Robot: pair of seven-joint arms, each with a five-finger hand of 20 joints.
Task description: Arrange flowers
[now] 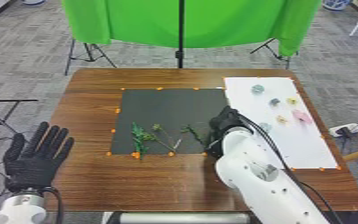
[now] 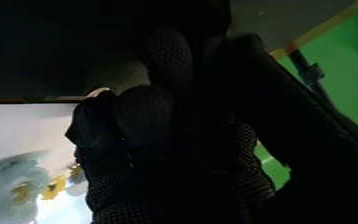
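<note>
I'm watching the brown counter (image 1: 87, 100) from up here, the green cloth (image 1: 131, 22) hanging beyond it; the black sheet (image 1: 171, 105) is lying near the middle, the white sheet (image 1: 313, 147) running along its right side; my left hand (image 1: 35, 162) is hovering by the counter's left edge, open, its fingers standing straight and apart; my right hand (image 1: 226, 124) is sitting at the black sheet's right edge, just beside a dark green sprig (image 1: 191, 131), and I can't tell whether it's open, closed or gripping anything; a leafy green stem (image 1: 138, 135) and a branching stem (image 1: 164, 136) are lying on the near part of the black sheet; the pink flower (image 1: 302, 117), pale blue flowers (image 1: 258, 89) and little yellow flowers (image 1: 282, 119) are resting scattered on the white sheet.
</note>
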